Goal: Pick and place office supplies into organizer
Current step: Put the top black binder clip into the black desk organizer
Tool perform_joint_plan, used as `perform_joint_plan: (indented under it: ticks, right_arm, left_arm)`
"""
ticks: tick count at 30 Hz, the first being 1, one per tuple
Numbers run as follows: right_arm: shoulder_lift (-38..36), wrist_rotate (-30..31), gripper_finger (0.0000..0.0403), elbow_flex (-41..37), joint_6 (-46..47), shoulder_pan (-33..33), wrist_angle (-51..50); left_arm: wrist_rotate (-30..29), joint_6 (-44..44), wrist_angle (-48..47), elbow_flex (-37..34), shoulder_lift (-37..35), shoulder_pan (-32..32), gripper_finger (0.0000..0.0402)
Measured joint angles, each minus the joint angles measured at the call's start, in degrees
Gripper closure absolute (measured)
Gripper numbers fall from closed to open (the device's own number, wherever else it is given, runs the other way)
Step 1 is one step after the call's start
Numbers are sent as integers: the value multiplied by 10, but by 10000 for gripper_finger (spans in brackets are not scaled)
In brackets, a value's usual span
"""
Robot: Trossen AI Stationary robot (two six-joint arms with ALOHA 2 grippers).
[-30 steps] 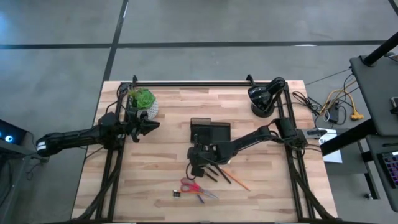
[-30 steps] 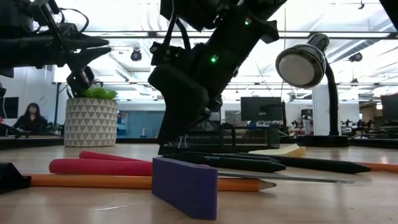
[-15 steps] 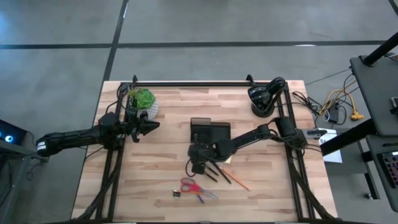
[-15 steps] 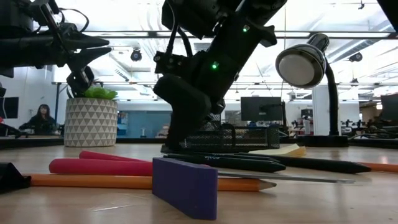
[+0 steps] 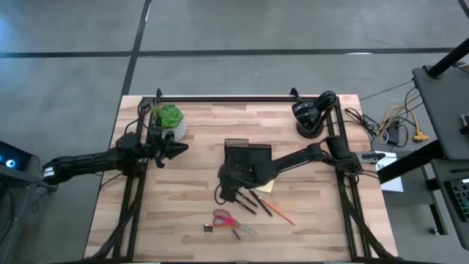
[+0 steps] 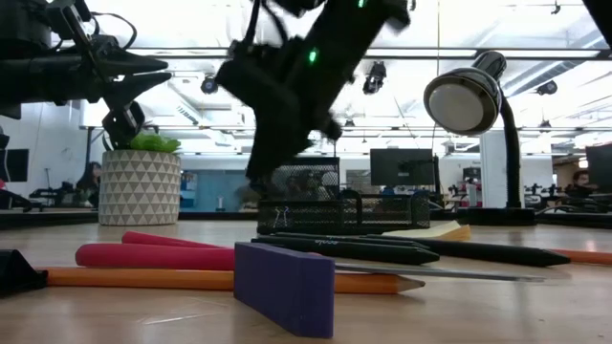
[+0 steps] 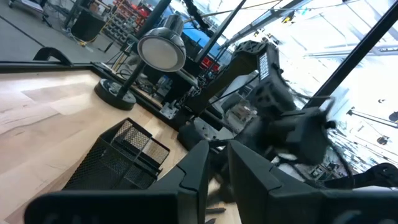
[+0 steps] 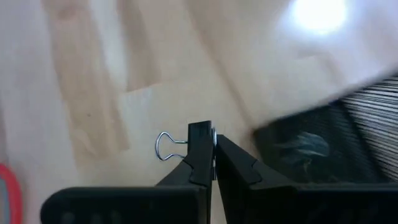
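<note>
While your left gripper [image 5: 179, 149] is hovering nearly closed beside the plant [image 5: 168, 117], your right gripper [image 8: 213, 144] is pinching a binder clip [image 8: 186, 144] above the table [image 5: 183, 213], just beside the organizer [image 5: 247, 155].

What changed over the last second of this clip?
The right gripper shut on a binder clip and lifted off the table by the pens, swinging slightly left beside the organizer. The left gripper, scissors and sticky-note pad stayed put.
</note>
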Motion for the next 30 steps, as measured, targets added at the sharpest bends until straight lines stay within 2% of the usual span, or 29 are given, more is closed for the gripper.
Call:
perform_joint_plan:
  ticks: [4,6,9,15,19,27,30]
  right_arm:
    - [-21,92,394,18,111,8,-148]
    - [-27,101,394,18,180,5,-210]
    - [-29,101,394,8,238,-1,-238]
    - [-29,51,394,2,241,-36,-166]
    - [-28,15,394,1,264,-70,-164]
    - [-28,-79,394,1,237,-109,-157]
    - [-28,-93,394,1,267,-114,-157]
  left_arm:
    - [0,0,0,0,1,0,357]
    - [0,0,0,0,0,0,357]
    - [0,0,0,0,1,0,357]
    - [0,0,0,0,1,0,357]
    - [0,0,0,0,1,0,357]
    - [0,0,0,0,0,0,357]
    - [0,0,0,0,0,0,357]
